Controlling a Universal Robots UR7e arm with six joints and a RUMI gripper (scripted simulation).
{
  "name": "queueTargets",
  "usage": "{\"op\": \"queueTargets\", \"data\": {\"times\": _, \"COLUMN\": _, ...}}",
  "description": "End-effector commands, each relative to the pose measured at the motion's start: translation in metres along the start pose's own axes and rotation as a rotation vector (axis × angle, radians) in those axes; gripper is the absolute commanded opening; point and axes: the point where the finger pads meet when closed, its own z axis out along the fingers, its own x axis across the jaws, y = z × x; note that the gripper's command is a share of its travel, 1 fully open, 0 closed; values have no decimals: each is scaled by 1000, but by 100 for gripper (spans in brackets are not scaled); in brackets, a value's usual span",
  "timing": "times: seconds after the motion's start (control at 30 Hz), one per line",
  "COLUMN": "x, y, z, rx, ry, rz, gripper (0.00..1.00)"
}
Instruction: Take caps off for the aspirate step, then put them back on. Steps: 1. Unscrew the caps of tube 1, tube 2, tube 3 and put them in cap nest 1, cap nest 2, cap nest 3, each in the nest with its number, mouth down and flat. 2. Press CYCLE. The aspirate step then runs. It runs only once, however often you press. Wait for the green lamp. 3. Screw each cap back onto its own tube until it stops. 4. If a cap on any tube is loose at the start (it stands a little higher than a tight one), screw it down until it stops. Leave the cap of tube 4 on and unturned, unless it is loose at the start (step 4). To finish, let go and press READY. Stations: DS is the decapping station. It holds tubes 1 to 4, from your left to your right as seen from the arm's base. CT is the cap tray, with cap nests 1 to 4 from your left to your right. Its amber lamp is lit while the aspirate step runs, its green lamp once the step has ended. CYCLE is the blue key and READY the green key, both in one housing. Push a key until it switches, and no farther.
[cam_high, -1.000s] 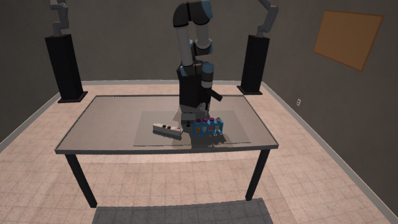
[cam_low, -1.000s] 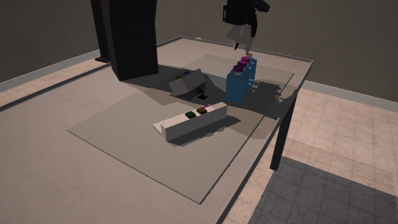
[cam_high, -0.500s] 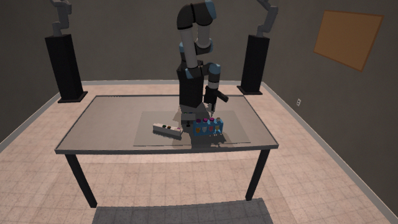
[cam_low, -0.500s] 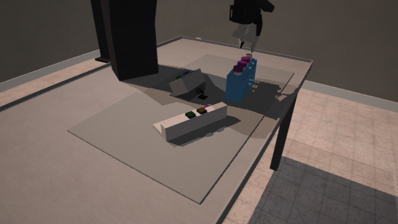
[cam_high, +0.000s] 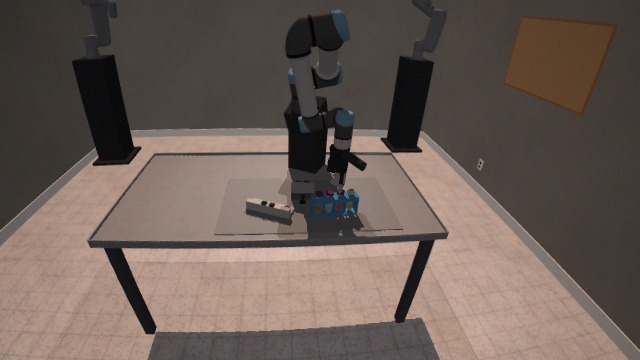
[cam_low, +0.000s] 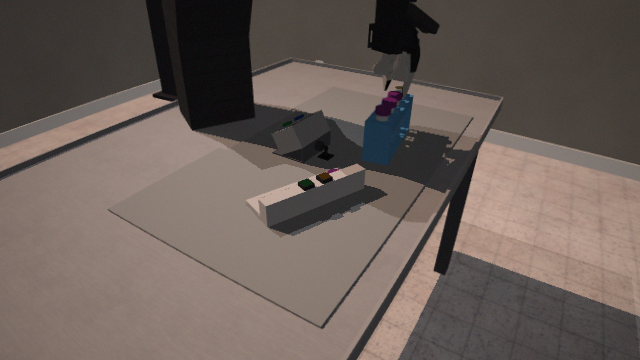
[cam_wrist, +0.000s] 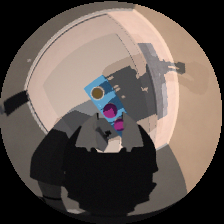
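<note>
Decapping station (cam_high: 324, 215) (cam_low: 377, 140) (cam_wrist: 104, 84): set upright on the table, mouths upward, so as to be reached from straight above.
Tube 1 (cam_high: 351, 192) (cam_low: 399, 88) (cam_wrist: 97, 93): without its magenta cap, left standing in the end slot, ready for the aspirate step.
Cap in nest 1 (cam_high: 287, 207) (cam_low: 333, 171): parked at the end of the cap tray (cam_high: 270, 211) (cam_low: 315, 202), apparently to keep it matched with tube 1; too small here to vouch for mouth down and flat.
Cap of tube 2 (cam_high: 340, 192) (cam_low: 395, 94) (cam_wrist: 110, 111): seated on its tube, next to come off, by the look of things.
Caps of tube 3 (cam_high: 330, 192) (cam_low: 389, 102) (cam_wrist: 119, 125) and tube 4 (cam_high: 319, 194) (cam_low: 383, 110): both in place; the latter to be left unturned unless loose.
Gripper (cam_high: 340, 187) (cam_low: 396, 90) (cam_wrist: 110, 112): poised over tube 2, jaws partly spread, roughly a third open, pinching nothing; perhaps just above the cap, contact impossible to confirm.
Spread: kept modest, likely to straddle one cap without knocking its neighbours.
Next move: centre, descend straight, close, then unscrew; off-centre, liable to nudge the cap of tube 3.
</note>
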Motion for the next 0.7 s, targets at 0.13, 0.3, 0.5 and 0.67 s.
{"op": "queueTargets", "data": {"times": 0.13, "x": 1, "y": 0, "z": 1, "rx": 1, "ry": 1, "rz": 0, "gripper": 35}}
{"op": "queueTargets", "data": {"times": 0.3, "x": 1, "y": 0, "z": 4, "rx": 1, "ry": 1, "rz": 0, "gripper": 35}}
{"op": "queueTargets", "data": {"times": 0.5, "x": 1, "y": 0, "z": 6, "rx": 1, "ry": 1, "rz": 0, "gripper": 35}}
{"op": "queueTargets", "data": {"times": 0.67, "x": 1, "y": 0, "z": 8, "rx": 1, "ry": 1, "rz": 0, "gripper": 35}}
